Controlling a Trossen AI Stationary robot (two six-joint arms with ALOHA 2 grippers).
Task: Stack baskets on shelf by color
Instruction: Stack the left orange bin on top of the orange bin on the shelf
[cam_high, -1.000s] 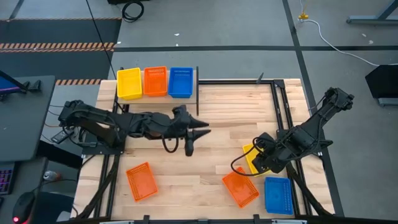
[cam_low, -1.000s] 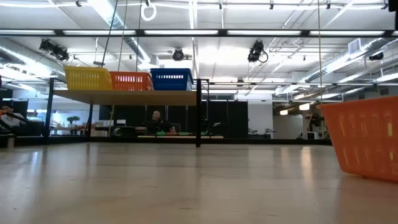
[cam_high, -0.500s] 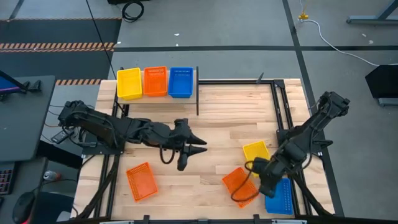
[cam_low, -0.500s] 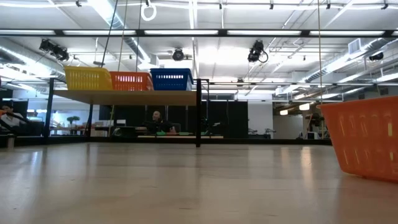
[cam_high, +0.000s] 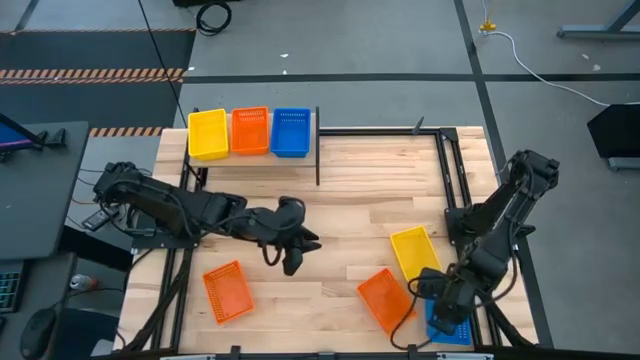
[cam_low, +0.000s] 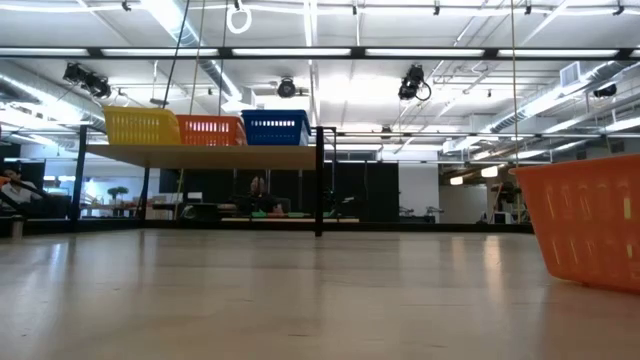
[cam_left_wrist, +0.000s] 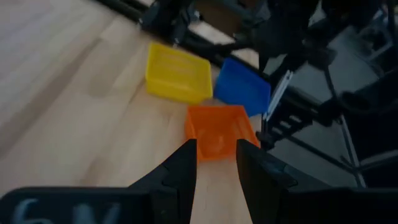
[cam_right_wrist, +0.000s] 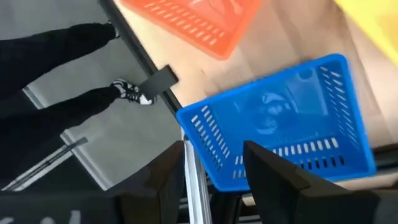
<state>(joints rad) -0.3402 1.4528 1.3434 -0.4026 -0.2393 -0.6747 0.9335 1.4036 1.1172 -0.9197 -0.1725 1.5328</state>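
On the shelf (cam_low: 200, 156) at the table's far left stand a yellow basket (cam_high: 207, 133), an orange one (cam_high: 250, 130) and a blue one (cam_high: 290, 131). On the table lie an orange basket (cam_high: 228, 292) near left, and a yellow (cam_high: 415, 250), an orange (cam_high: 385, 298) and a blue basket (cam_high: 452, 325) near right. My left gripper (cam_high: 300, 252) hangs open over the bare table's middle, pointing at the right-hand orange basket (cam_left_wrist: 217, 129). My right gripper (cam_right_wrist: 214, 171) is open above the blue basket (cam_right_wrist: 280, 124), its fingers over that basket's near wall.
Black frame rails (cam_high: 450, 170) run along the table's right side. A person's legs and shoes (cam_right_wrist: 124, 90) stand on the floor beyond the table's near right edge. The near orange basket (cam_low: 585, 220) fills the right of the low view.
My right gripper has swung toward the table's near edge, from over the yellow basket to over the blue one, tipping steeper downward and laying the yellow basket bare. My left gripper has come toward the near edge, dropped a little and rolled. No basket has moved.
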